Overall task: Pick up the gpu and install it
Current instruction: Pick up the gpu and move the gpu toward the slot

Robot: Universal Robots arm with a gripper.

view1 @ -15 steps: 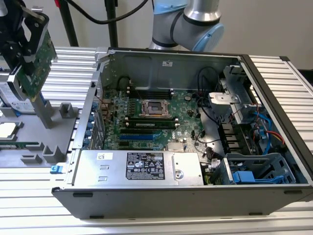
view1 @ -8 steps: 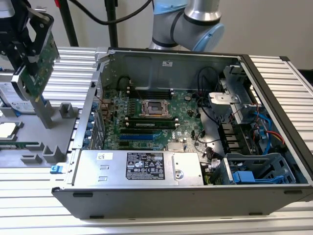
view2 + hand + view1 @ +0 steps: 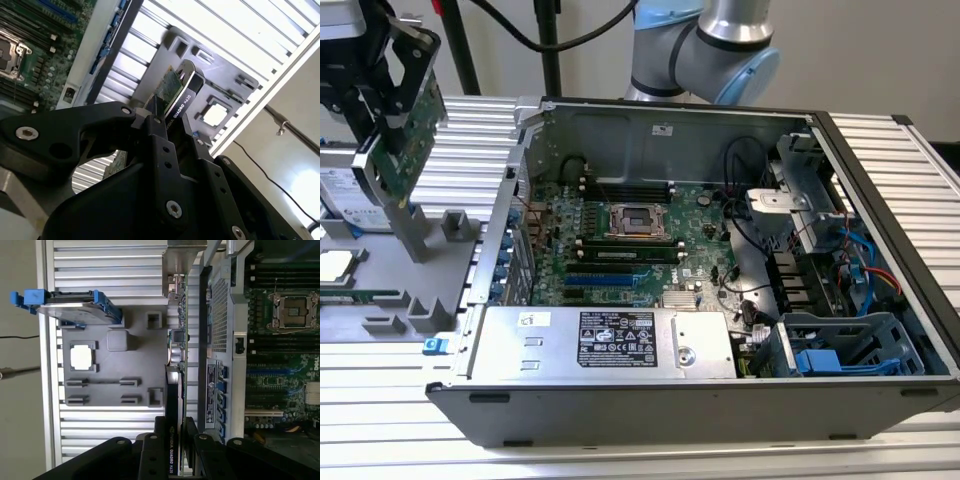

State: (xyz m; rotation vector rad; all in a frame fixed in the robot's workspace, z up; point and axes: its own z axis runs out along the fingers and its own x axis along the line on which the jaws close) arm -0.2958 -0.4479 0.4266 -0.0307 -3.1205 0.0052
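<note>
In the exterior view, your gripper [image 3: 400,75] sits high at the exterior view's far left, jaws pinching the gpu [image 3: 405,130] near its upper edge. The card hangs tilted over the grey fixture tray [image 3: 380,275] and looks lifted off it, its long axis running roughly level. The open computer case [image 3: 650,140], with the motherboard [image 3: 700,215] and its blue expansion slots [image 3: 605,282], lies well apart to the exterior view's right. In the second wrist view, the fingers [image 3: 160,150] press on opposite faces of the card, which stands edge-on between them and runs straight out past the tips, the tray beyond it. In the first wrist view, you see the card edge-on again, clamped between the fingers [image 3: 192,450]. Its black face turns toward the tray and its green board toward the case, and its long axis runs parallel to the case's side wall.
</note>
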